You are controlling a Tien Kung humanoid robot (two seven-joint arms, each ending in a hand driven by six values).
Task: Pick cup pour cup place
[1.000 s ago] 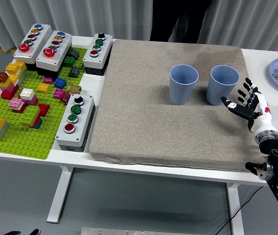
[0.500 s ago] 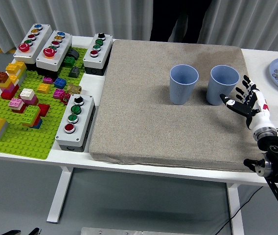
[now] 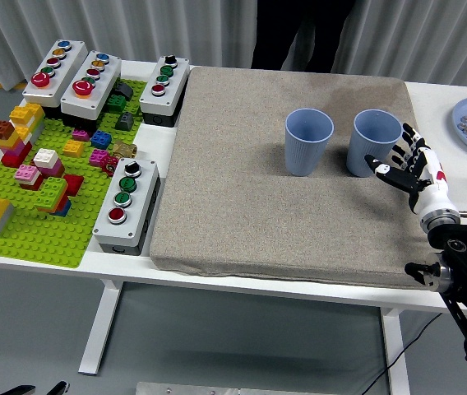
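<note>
The right robot hand (image 3: pixel 404 161) has edged closer, fingers spread and empty, beside the right cup (image 3: pixel 375 142).

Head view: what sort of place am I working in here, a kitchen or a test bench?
Most likely a robot test bench, not a kitchen. A white table carries push-button control boxes, a green brick baseplate and a grey mat with two blue cups, curtains behind. The right hand is open by one cup.

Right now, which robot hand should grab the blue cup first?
The right hand. It hangs open right beside the right-hand blue cup, with fingers spread toward it. The left hand only just shows at the bottom left edge of the picture, so it probably has farther to go.
</note>
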